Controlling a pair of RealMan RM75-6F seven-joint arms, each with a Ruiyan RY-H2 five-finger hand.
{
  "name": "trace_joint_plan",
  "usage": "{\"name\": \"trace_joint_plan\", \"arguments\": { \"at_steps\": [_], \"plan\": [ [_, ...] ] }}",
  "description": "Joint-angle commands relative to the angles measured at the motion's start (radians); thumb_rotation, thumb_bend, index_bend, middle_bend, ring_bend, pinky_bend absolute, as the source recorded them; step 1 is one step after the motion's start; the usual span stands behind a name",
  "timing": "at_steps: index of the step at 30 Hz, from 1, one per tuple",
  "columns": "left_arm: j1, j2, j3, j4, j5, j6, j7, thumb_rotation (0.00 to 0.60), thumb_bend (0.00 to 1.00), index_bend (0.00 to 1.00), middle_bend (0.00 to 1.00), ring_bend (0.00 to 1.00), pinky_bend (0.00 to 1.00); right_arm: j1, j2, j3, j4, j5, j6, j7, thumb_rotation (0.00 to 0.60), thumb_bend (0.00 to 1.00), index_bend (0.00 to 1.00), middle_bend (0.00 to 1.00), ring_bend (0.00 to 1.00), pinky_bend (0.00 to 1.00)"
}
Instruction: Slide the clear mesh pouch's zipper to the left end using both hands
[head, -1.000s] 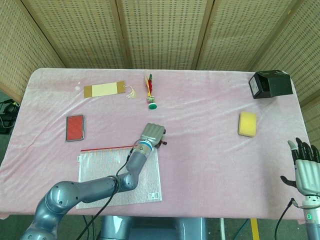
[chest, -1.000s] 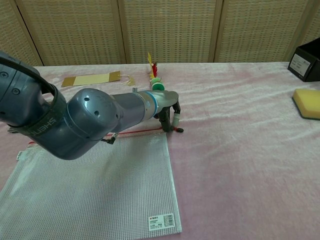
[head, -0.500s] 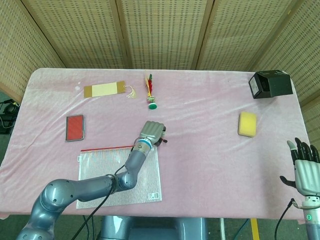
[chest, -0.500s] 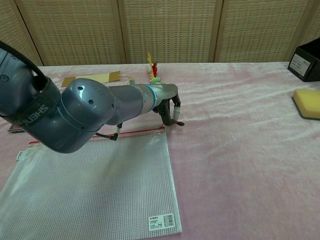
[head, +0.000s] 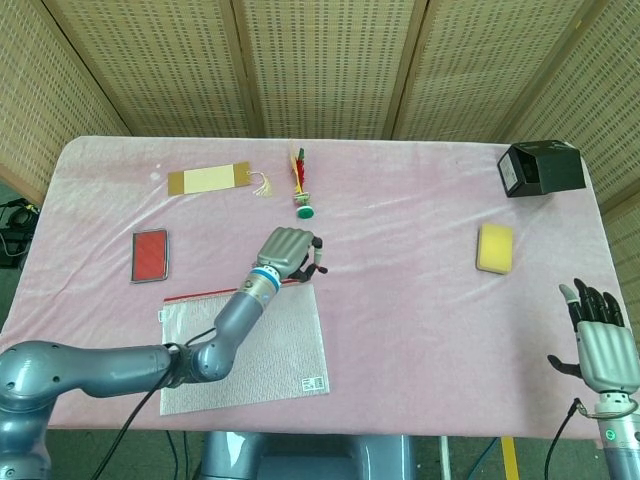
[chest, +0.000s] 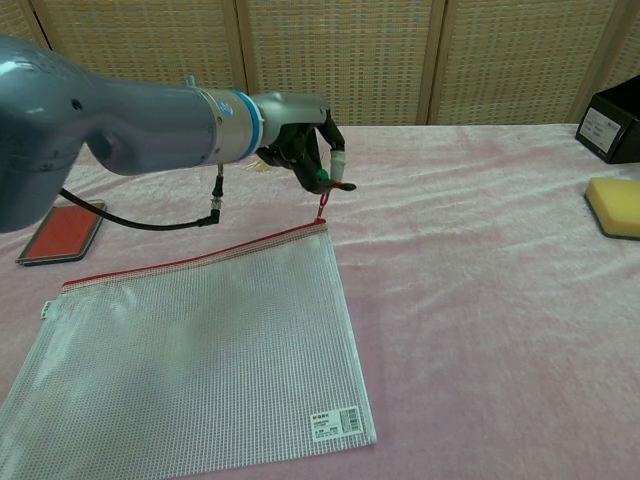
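Note:
The clear mesh pouch (head: 245, 345) (chest: 200, 340) lies flat near the table's front left, its red zipper strip along the far edge. The zipper slider (chest: 324, 221) sits at the pouch's right end. My left hand (head: 288, 250) (chest: 305, 150) hovers above that corner with its fingers curled, pinching the red zipper pull (chest: 323, 205), which hangs taut down to the slider. The pouch's far right corner is drawn up slightly. My right hand (head: 598, 345) is off the table's front right corner, fingers spread and holding nothing; the chest view does not show it.
A red case (head: 150, 255) (chest: 60, 232) lies left of the pouch. A tan bookmark (head: 208, 180) and a feathered shuttlecock (head: 300, 185) lie at the back. A yellow sponge (head: 495, 247) (chest: 615, 205) and a black box (head: 541, 167) (chest: 610, 125) sit at the right.
My left hand has risen off the cloth and moved back and left with the zipper pull, tugging the pouch's right corner along. My right hand shifted slightly left and down.

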Motion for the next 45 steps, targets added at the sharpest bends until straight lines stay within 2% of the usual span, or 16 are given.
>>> {"name": "trace_joint_plan", "arguments": {
  "at_steps": [1,3,4,6,7,9,11,12,14,17,22,25,31,35,45],
  "plan": [
    [0.03,0.07,-0.011,-0.074,0.016,-0.002,-0.049,0.6,0.52,0.85,0.93,0.93,1.0,0.026,0.004,0.009,-0.01,-0.003,-0.029,0.002,0.6,0.0,0.04,0.0,0.0,0.0],
    [0.034,0.106,-0.014,-0.11,0.01,-0.016,-0.063,0.6,0.52,0.85,0.93,0.93,1.0,0.052,0.005,0.023,-0.016,-0.006,-0.047,-0.01,0.6,0.0,0.06,0.02,0.01,0.0],
    [0.035,0.119,-0.014,-0.123,0.005,-0.024,-0.068,0.6,0.52,0.85,0.93,0.93,1.0,0.061,0.006,0.028,-0.02,-0.006,-0.056,-0.01,0.6,0.0,0.07,0.08,0.05,0.0],
    [0.034,0.151,-0.016,-0.153,-0.005,-0.043,-0.079,0.6,0.52,0.85,0.93,0.94,1.0,0.089,0.013,0.04,-0.038,-0.001,-0.097,0.008,0.6,0.0,0.08,0.22,0.19,0.0],
    [0.033,0.167,-0.017,-0.168,-0.004,-0.048,-0.086,0.6,0.52,0.85,0.93,0.94,1.0,0.109,0.023,0.046,-0.053,0.008,-0.135,0.029,0.6,0.0,0.08,0.31,0.3,0.03],
    [0.034,0.187,-0.018,-0.191,0.008,-0.047,-0.097,0.6,0.52,0.85,0.93,0.94,1.0,0.147,0.045,0.056,-0.077,0.025,-0.214,0.071,0.6,0.0,0.08,0.45,0.45,0.22],
    [0.037,0.205,-0.022,-0.218,0.021,-0.047,-0.119,0.6,0.52,0.85,0.93,0.94,1.0,0.196,0.061,0.071,-0.09,0.037,-0.302,0.129,0.6,0.0,0.1,0.58,0.58,0.57],
    [0.04,0.218,-0.036,-0.251,0.038,-0.045,-0.141,0.6,0.52,0.85,0.93,0.94,1.0,0.27,0.05,0.115,-0.113,0.076,-0.434,0.272,0.6,0.0,0.1,0.62,0.61,0.66],
    [0.041,0.227,-0.037,-0.271,0.047,-0.046,-0.164,0.6,0.52,0.85,0.93,0.94,1.0,0.322,0.06,0.143,-0.104,0.097,-0.539,0.384,0.6,0.0,0.13,0.7,0.69,0.82],
    [0.036,0.227,-0.038,-0.283,0.066,-0.045,-0.195,0.6,0.53,0.85,0.93,0.94,1.0,0.385,0.055,0.176,-0.102,0.115,-0.652,0.509,0.6,0.0,0.18,0.75,0.74,0.93],
    [0.023,0.217,-0.035,-0.285,0.09,-0.026,-0.22,0.6,0.53,0.85,0.93,0.94,1.0,0.452,0.042,0.209,-0.105,0.182,-0.754,0.592,0.6,0.0,0.22,0.79,0.79,0.98],
    [0.012,0.201,-0.039,-0.287,0.099,-0.007,-0.241,0.6,0.53,0.85,0.93,0.94,1.0,0.515,0.034,0.241,-0.125,0.276,-0.857,0.664,0.6,0.0,0.23,0.8,0.8,1.0],
    [-0.01,0.177,-0.03,-0.27,0.101,0.021,-0.256,0.6,0.53,0.85,0.93,0.94,1.0,0.593,0.031,0.253,-0.137,0.408,-0.95,0.714,0.6,0.02,0.29,0.81,0.81,1.0],
    [-0.014,0.158,-0.028,-0.257,0.114,0.043,-0.275,0.6,0.53,0.85,0.93,0.94,1.0,0.632,0.0,0.231,-0.128,0.468,-0.935,0.7,0.6,0.04,0.31,0.81,0.81,1.0],
    [-0.025,0.116,-0.033,-0.204,0.121,0.055,-0.319,0.6,0.53,0.85,0.93,0.94,1.0,0.717,-0.11,0.182,-0.101,0.619,-0.817,0.624,0.6,0.12,0.33,0.81,0.81,1.0]
  ]
}}
